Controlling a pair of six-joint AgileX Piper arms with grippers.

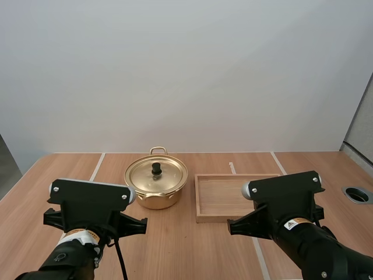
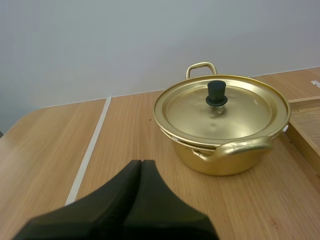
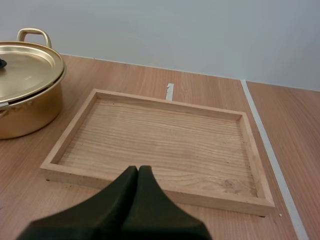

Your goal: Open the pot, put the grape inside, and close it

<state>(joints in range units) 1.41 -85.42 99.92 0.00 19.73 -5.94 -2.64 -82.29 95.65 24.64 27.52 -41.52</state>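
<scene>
- Pot (image 1: 156, 185) sits on the surface (image 1: 192, 251), lid (image 2: 221, 107) seated flat, black knob (image 2: 216, 93) upright and free to grab from above.
- Wooden tray (image 3: 155, 145) lies just beside the pot on its right; the tray bed is bare wood.
- No grape on the surface or the tray. With the lid down it could be inside the pot, or not out yet; can't tell which.
- Left end effector (image 2: 141, 167): fingers pressed together, holding nothing, short of the pot and facing it.
- Right end effector (image 3: 137, 172): fingers together, holding nothing, at the tray's near rail.
- Both arms hang back near their bases, clear of the pot.
</scene>
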